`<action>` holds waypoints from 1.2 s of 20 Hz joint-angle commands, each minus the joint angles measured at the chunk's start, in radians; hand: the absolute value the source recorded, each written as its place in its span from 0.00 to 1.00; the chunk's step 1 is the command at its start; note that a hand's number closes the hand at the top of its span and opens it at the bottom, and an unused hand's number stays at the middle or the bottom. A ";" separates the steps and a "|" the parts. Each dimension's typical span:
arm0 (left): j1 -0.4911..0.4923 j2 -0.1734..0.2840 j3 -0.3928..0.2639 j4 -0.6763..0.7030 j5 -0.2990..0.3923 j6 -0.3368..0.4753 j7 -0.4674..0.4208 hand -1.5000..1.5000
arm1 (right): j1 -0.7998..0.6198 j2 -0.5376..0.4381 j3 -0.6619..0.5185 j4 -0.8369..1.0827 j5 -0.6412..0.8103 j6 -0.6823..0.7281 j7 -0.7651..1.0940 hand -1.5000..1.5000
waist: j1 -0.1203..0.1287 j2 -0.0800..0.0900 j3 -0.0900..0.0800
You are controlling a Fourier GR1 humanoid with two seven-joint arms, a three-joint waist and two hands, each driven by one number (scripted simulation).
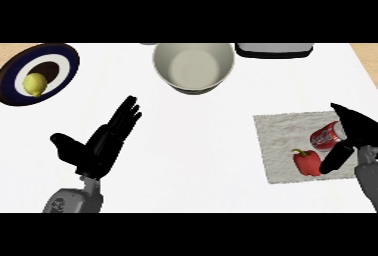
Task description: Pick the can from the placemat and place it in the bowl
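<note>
Head view: can (325,136) at placemat (284,150) edge

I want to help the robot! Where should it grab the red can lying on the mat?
Round its middle, from the right: the can lies tilted on the placemat, the red pepper crowds its lower left, and the right hand is already beside it.

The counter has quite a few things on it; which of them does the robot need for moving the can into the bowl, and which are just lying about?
Part of the job:
- can, lying on its side
- placemat under it
- bowl
- right hand, at the can

Just lying about:
- red pepper on the placemat
- lemon on the dark plate
- grey tray at the far edge
- left hand, open and resting
</note>
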 commanded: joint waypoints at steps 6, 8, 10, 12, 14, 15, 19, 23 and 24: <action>0.015 -0.031 0.007 -0.021 -0.053 -0.008 0.000 0.50 | -0.040 0.051 -0.068 0.156 0.094 -0.046 -0.133 0.00 | 0.003 0.001 0.001; 0.082 -0.015 -0.005 -0.103 -0.034 -0.022 0.041 0.50 | -0.023 0.093 -0.064 0.100 0.078 -0.067 -0.120 1.00 | 0.005 0.000 0.001; -0.001 -0.012 0.042 0.014 -0.023 -0.042 0.002 0.50 | 0.065 0.024 -0.060 0.130 0.101 -0.105 -0.295 1.00 | -0.002 0.002 0.001; -0.009 -0.020 0.051 0.057 -0.023 -0.063 -0.036 0.50 | -0.015 0.090 -0.038 0.116 0.139 -0.112 -0.214 1.00 | 0.000 0.001 0.001; 0.020 -0.045 0.004 -0.074 -0.060 -0.003 0.048 0.50 | -0.040 0.044 -0.071 0.193 0.155 -0.105 -0.282 1.00 | 0.005 0.001 0.001; -0.024 -0.046 0.034 -0.013 -0.034 -0.015 0.065 0.50 | 0.000 0.036 -0.079 0.155 0.150 -0.109 -0.312 1.00 | 0.000 0.001 0.001; 0.027 -0.064 -0.001 -0.107 -0.050 0.000 0.102 0.50 | -0.018 0.094 -0.041 0.099 0.184 -0.077 -0.237 1.00 | 0.001 -0.001 0.001; 0.008 -0.051 0.039 -0.053 -0.053 -0.030 0.056 0.50 | -0.011 0.064 -0.064 0.125 0.233 -0.098 -0.305 1.00 | -0.001 0.000 0.001; -0.027 -0.064 0.045 0.003 -0.057 -0.028 0.037 0.50 | -0.019 0.109 -0.036 0.118 0.263 -0.128 -0.268 1.00 | -0.002 0.000 0.001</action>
